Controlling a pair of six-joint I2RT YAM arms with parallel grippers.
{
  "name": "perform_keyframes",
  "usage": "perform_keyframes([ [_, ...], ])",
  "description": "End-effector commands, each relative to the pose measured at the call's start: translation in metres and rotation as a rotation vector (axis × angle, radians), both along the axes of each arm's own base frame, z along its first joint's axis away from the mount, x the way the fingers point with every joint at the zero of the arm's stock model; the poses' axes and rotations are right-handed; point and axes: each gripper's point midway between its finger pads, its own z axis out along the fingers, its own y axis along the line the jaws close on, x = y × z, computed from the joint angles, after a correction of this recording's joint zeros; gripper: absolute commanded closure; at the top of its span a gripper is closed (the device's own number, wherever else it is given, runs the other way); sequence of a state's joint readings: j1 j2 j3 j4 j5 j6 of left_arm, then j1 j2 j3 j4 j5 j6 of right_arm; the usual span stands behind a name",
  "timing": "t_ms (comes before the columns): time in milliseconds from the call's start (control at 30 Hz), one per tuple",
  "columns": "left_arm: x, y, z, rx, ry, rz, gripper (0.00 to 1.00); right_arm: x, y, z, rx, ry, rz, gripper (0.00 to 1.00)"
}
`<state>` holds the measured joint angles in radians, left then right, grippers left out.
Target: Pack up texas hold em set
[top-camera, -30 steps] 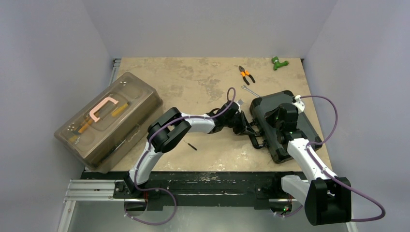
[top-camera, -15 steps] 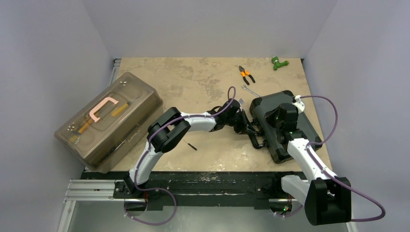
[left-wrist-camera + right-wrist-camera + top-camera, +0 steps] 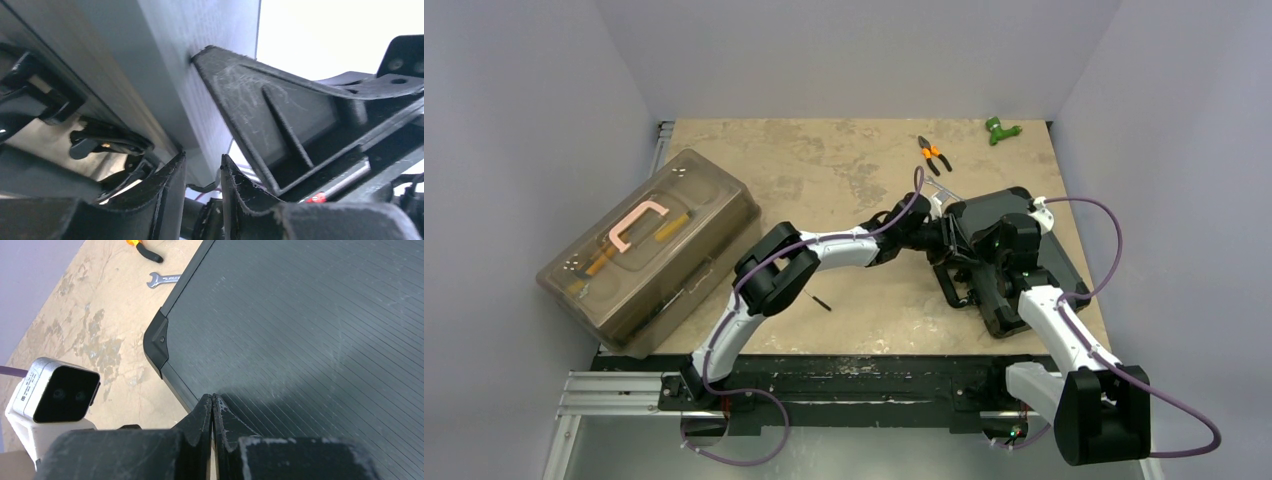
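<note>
The black hard case (image 3: 980, 212) lies shut at the right of the table, its handle (image 3: 952, 286) on the left side. Chips, card decks and buttons are hidden. My left gripper (image 3: 946, 238) is at the case's left edge. In the left wrist view its fingers (image 3: 203, 162) stand a little apart with nothing between them, pointing up along the ribbed case wall (image 3: 165, 65) beside a latch (image 3: 107, 142). My right gripper (image 3: 996, 240) is shut and empty, its tips (image 3: 213, 396) pressed on the ribbed lid (image 3: 310, 315) near the left edge.
A translucent brown toolbox (image 3: 649, 245) with a pink handle sits at the left. Orange-handled pliers (image 3: 933, 153), a small wrench (image 3: 941, 187) and a green object (image 3: 1001, 129) lie at the back. A small black item (image 3: 821, 301) lies on the table near the front.
My left gripper has moved right and toward the back, from beside the handle to the case's left edge. The right gripper has stayed on the lid.
</note>
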<state>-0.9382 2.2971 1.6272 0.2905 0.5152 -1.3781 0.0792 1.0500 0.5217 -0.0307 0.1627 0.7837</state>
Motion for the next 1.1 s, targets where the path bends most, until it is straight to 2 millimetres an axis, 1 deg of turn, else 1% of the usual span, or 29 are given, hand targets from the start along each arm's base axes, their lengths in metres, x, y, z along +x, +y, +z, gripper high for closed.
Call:
perform_keyframes([
  [0, 0.003, -0.016, 0.04, -0.131, -0.068, -0.021, 0.7, -0.074, 0.002, -0.085, -0.032, 0.392, 0.064, 1.0],
  [133, 0.001, -0.015, 0.036, -0.123, -0.06, -0.017, 0.71, -0.074, 0.002, -0.086, -0.033, 0.392, 0.064, 1.0],
  [200, 0.001, -0.009, 0.031, -0.107, -0.067, 0.004, 0.71, -0.074, 0.002, -0.086, -0.034, 0.393, 0.063, 1.0],
  [367, -0.003, 0.02, 0.022, -0.01, -0.173, 0.044, 0.59, -0.074, 0.002, -0.085, -0.035, 0.392, 0.063, 1.0],
  [467, -0.005, 0.037, 0.009, 0.065, -0.202, 0.059, 0.59, -0.074, 0.002, -0.085, -0.033, 0.392, 0.062, 1.0],
  [500, -0.006, 0.041, 0.005, 0.089, -0.205, 0.062, 0.61, -0.073, 0.002, -0.085, -0.034, 0.391, 0.061, 1.0],
  [533, -0.007, 0.044, 0.0, 0.108, -0.199, 0.063, 0.65, -0.073, 0.001, -0.085, -0.034, 0.391, 0.06, 1.0],
  [633, -0.007, 0.037, -0.009, 0.115, -0.162, 0.039, 0.9, -0.074, 0.002, -0.086, -0.034, 0.394, 0.061, 1.0],
  [667, -0.006, 0.032, -0.013, 0.119, -0.148, 0.033, 0.97, -0.074, 0.002, -0.086, -0.034, 0.395, 0.06, 1.0],
  [700, -0.005, 0.028, -0.015, 0.125, -0.137, 0.026, 1.0, -0.074, 0.001, -0.086, -0.034, 0.395, 0.059, 1.0],
  [767, -0.002, 0.021, -0.02, 0.147, -0.125, 0.016, 1.0, -0.074, 0.001, -0.086, -0.033, 0.397, 0.057, 1.0],
  [833, 0.001, 0.018, -0.023, 0.191, -0.123, 0.021, 1.0, -0.074, 0.001, -0.086, -0.035, 0.398, 0.058, 1.0],
  [867, 0.004, 0.018, -0.023, 0.217, -0.122, 0.032, 1.0, -0.075, 0.001, -0.086, -0.035, 0.4, 0.056, 1.0],
  [1000, 0.005, 0.026, -0.034, 0.325, -0.08, 0.06, 1.0, -0.074, 0.001, -0.086, -0.032, 0.396, 0.057, 1.0],
  [1067, 0.004, 0.026, -0.036, 0.34, -0.075, 0.055, 1.0, -0.074, 0.001, -0.086, -0.033, 0.398, 0.056, 1.0],
])
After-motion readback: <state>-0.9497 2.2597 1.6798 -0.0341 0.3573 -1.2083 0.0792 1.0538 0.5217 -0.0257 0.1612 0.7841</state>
